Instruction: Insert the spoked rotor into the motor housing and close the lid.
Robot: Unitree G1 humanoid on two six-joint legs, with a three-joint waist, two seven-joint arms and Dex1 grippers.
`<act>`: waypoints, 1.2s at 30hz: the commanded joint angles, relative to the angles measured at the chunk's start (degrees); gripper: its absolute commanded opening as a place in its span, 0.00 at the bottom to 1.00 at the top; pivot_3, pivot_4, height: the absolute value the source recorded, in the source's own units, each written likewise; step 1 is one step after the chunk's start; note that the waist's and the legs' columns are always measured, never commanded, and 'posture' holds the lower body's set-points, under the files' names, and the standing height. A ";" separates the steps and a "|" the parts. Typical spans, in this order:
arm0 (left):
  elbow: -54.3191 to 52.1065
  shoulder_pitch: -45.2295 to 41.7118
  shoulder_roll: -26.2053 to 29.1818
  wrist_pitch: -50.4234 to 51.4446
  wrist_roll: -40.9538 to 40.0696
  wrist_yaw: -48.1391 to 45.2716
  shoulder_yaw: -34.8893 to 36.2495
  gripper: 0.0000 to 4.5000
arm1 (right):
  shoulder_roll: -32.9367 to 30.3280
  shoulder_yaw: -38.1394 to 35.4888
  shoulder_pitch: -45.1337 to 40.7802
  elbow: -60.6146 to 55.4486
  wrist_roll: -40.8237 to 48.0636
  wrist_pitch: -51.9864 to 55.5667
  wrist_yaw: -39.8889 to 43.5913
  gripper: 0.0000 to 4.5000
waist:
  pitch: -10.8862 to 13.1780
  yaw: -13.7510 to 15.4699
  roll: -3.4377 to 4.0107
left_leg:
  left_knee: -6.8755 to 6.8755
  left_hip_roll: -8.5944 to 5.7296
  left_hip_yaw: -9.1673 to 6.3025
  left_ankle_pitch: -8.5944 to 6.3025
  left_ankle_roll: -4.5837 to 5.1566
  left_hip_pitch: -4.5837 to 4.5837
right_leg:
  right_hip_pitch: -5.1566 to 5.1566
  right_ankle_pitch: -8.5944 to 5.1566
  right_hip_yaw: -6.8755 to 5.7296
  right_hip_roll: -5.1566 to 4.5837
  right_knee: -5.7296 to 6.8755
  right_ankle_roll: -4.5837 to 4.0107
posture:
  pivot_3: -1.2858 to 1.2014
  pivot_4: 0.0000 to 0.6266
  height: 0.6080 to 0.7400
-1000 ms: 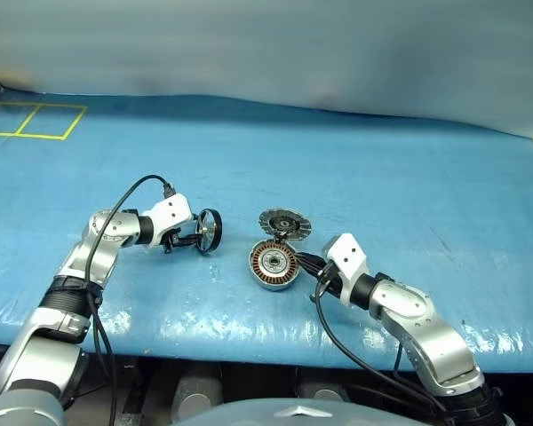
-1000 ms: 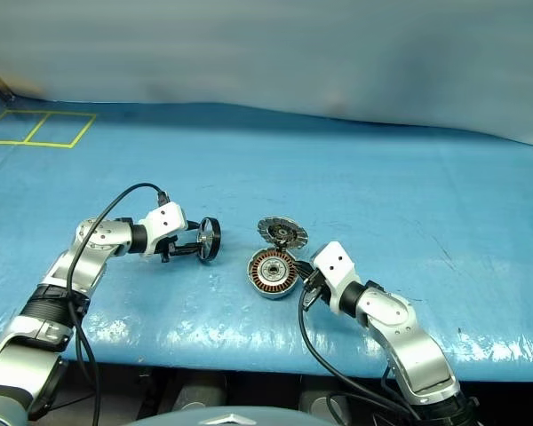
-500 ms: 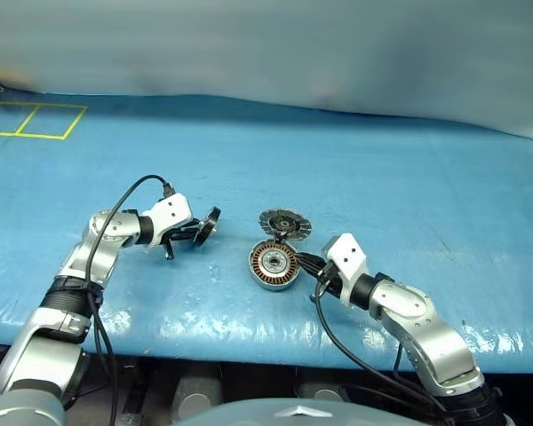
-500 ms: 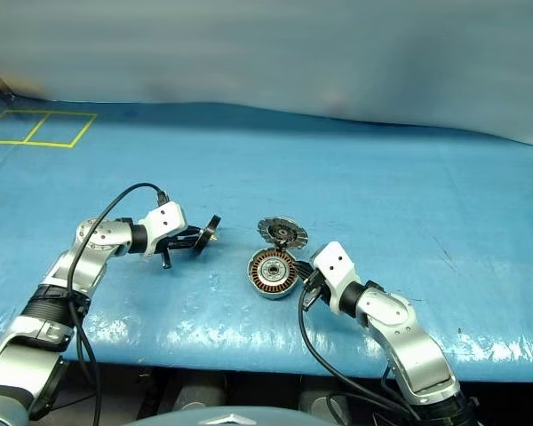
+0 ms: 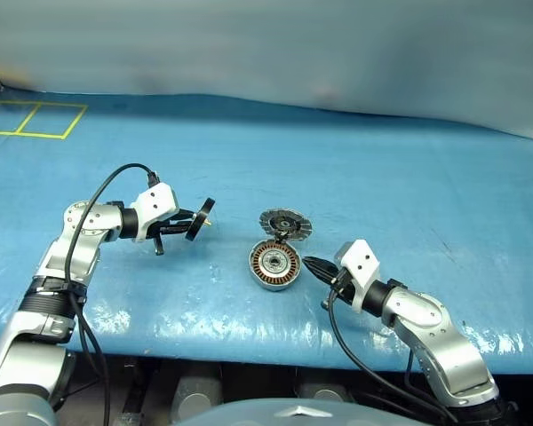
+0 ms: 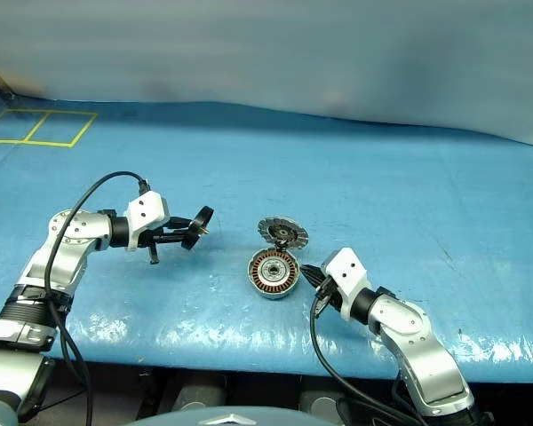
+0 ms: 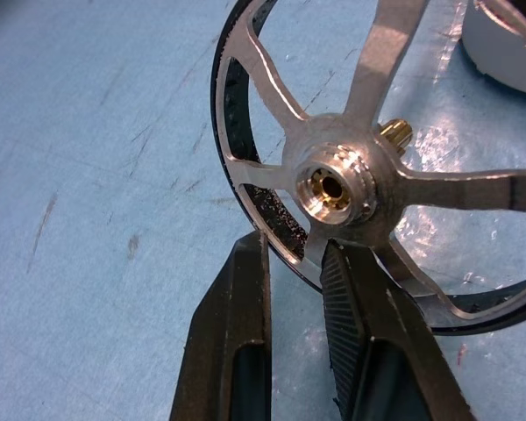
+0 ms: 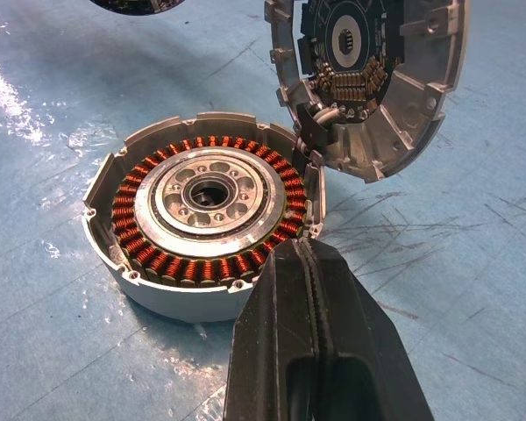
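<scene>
Nearest the table's front edge, the right gripper, fingers pressed together, is parked just beside the motor housing; a collision is risked on insertion. Behind, the lid is propped open. Left, the spoked rotor is pinched by its rim in the left gripper; slipping is possible.

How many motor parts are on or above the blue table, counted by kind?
spoked rotor: 1
motor housing: 1
lid: 1
Total: 3
</scene>
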 commanded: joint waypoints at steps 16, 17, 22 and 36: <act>-7.41 -7.75 -2.59 -2.09 4.65 -5.93 -9.02 0.12 | -0.61 -4.80 3.21 -0.77 7.03 -3.55 5.20 0.00 | 0.12 0.13 -0.13 | 0.04 -0.01 0.01 0.00 0.00 -0.03 | 0.01 -0.01 0.01 -0.01 -0.01 0.00 | 0.52 0.24 1.00; -6.36 -8.50 -3.23 -2.51 5.44 -5.74 -9.76 0.12 | -0.10 -5.01 3.48 -0.38 7.93 -4.08 5.83 0.00 | 0.12 0.05 -0.12 | 0.03 -0.01 0.01 0.00 0.00 -0.02 | 0.01 -0.01 0.00 0.00 -0.01 0.00 | 0.52 0.24 1.00; -2.00 -11.85 -6.96 -4.29 8.03 -5.66 -12.91 0.12 | 2.33 -4.96 5.64 3.43 9.15 -8.17 7.52 0.00 | 0.21 -0.02 -0.19 | 0.07 -0.02 0.00 0.00 0.01 -0.02 | 0.04 -0.02 0.02 0.01 -0.01 0.03 | 0.52 0.24 1.00; 1.10 -15.52 -10.89 -6.60 9.75 -8.05 -15.98 0.12 | 3.83 -3.61 7.67 6.41 7.82 -10.80 7.14 0.00 | 0.26 0.01 -0.18 | 0.07 -0.03 -0.01 0.00 0.01 -0.02 | 0.05 -0.02 0.02 0.01 0.01 0.04 | 0.52 0.24 1.00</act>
